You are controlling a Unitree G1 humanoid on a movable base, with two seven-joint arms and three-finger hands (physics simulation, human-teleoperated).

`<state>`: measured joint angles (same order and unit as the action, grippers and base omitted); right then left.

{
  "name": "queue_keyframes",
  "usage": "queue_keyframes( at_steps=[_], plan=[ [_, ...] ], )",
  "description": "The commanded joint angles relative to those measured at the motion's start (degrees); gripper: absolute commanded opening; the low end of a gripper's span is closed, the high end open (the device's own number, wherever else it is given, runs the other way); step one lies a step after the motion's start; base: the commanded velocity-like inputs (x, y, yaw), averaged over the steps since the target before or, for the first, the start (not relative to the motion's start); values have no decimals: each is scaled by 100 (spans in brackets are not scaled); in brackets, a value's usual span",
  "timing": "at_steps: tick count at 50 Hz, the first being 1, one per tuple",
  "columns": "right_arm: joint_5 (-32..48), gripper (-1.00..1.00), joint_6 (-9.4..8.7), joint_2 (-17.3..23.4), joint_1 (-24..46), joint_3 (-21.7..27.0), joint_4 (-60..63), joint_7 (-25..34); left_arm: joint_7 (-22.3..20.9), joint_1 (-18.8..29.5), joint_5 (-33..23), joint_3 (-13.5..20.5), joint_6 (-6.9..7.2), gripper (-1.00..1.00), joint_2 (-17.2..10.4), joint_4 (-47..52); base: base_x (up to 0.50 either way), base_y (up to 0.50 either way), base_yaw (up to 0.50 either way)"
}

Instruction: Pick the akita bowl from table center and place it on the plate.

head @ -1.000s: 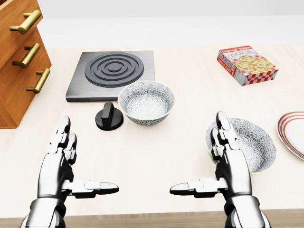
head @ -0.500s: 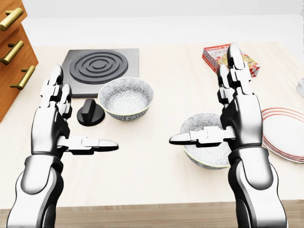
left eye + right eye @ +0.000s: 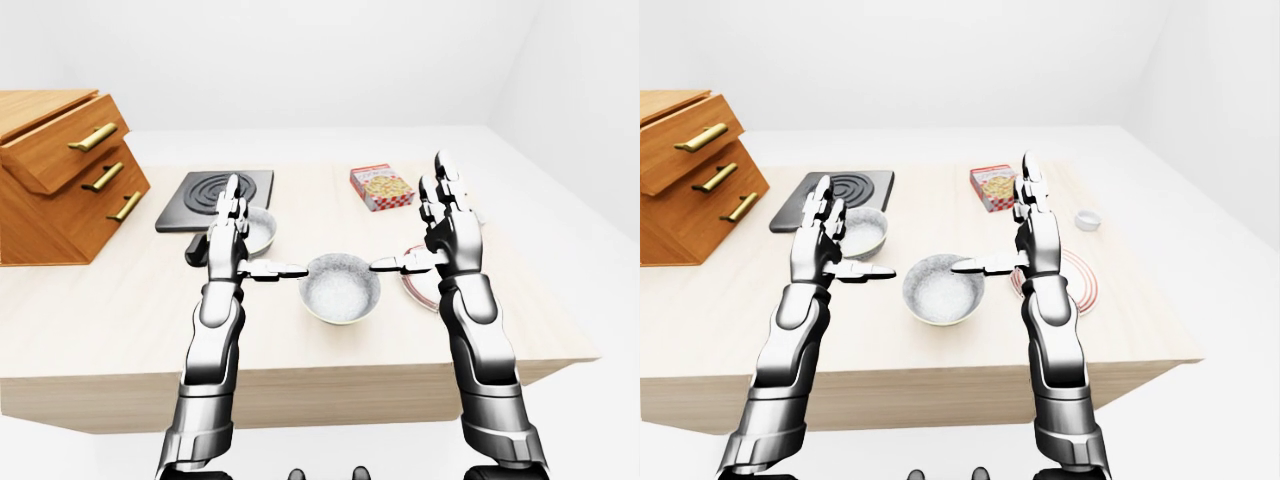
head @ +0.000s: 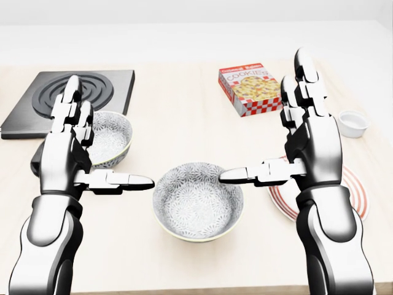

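Judging by the table (image 4: 184, 123), you had not yet begun the grasp. The akita bowl (image 4: 198, 200) sat at table centre between both robot hands, and the plate (image 4: 358, 193) lay just to its right, partly hidden by your right arm. The left robot hand (image 4: 73, 157) and right robot hand (image 4: 307, 144) were spread wide, holding nothing, thumbs pointing toward the bowl. A second patterned bowl (image 4: 110, 138) beside the left robot hand risked confusion. The cookie box (image 4: 252, 89) and ramekin (image 4: 353, 123) stood well apart.

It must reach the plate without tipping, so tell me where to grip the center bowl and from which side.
I would pinch the rim of the center bowl on its right side in the head view, coming down from above with the right robot hand. It stands upright, mouth up, apart from other things, and the plate lies to that side.
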<state>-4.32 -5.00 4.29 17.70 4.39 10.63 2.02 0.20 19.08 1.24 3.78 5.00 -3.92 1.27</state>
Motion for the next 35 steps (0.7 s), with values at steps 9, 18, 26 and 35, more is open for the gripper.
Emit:
queue_keyframes(
  at_steps=[9, 18, 26, 35],
  plan=[
    [3, 100, 0, -21, -89, -58, 5, 101, -17, -8, 2, 24, 0, 100, -24, -8, 45, -37, 0],
    [68, 100, 0, -15, -68, -52, 10, 114, -15, 7, 2, 27, 0, 100, -30, 56, 19, -13, 0],
    [77, 100, 0, -1, -66, -32, 52, 138, 0, 37, -9, 32, 0, 100, -37, 75, 0, 0, 0],
    [91, 100, 0, -5, -52, -34, 57, 138, 122, 283, -1060, -14, 0, 100, -435, -505, 0, 0, 0]
  ],
)
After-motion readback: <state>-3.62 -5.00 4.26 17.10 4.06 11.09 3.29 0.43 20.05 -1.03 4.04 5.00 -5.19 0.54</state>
